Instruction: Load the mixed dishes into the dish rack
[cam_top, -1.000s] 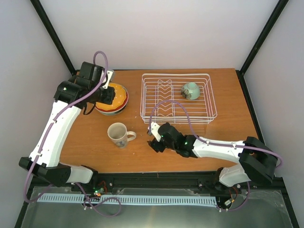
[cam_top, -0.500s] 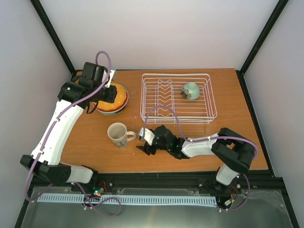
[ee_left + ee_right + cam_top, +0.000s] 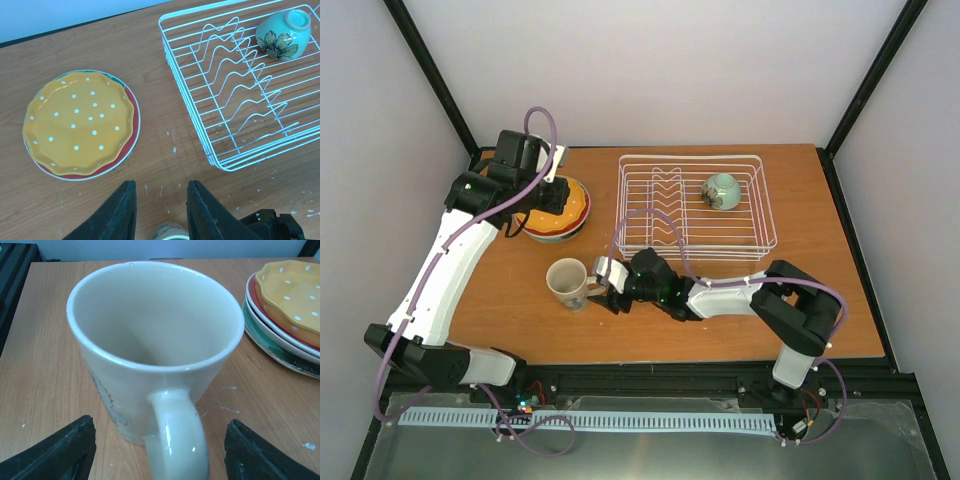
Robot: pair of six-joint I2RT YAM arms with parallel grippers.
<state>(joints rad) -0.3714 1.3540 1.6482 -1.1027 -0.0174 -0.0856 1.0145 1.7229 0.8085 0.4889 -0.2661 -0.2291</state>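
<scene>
Only right wrist shows mug handle (image 3: 177, 440) between fingers (image 3: 55, 450).

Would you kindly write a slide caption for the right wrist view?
Open right gripper faces the handle of an upright cream mug, with stacked plates beyond.

Of the mug (image 3: 170, 232) we see only the rim at the left wrist view's bottom edge; the orange-yellow plate (image 3: 77, 122) hides most of the plates beneath (image 3: 129, 134).

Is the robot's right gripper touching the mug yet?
Apart. The right wrist view shows the right gripper open around the handle of the mug, with bare table showing between its fingers and the mug.
</scene>
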